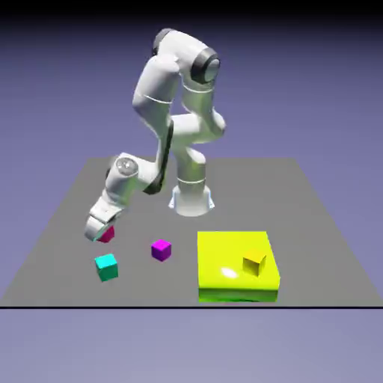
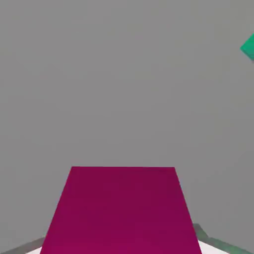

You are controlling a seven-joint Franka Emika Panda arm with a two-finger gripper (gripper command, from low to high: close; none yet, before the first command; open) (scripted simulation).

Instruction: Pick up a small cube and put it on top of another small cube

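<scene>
Pincer (image 1: 99, 230) sits low at the magenta cube (image 2: 121, 211), which fills the space between my fingertips, though I can't tell if it's clamped; cube looks rigid and light, so I'd grip mid-height on opposite flat faces.

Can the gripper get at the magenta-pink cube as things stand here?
Probably yes. The gripper is already down at the magenta-pink cube, which fills the lower middle of the hand view. Nothing crowds it: the cyan cube and purple cube sit apart. Whether the jaws have closed cannot be told.
</scene>
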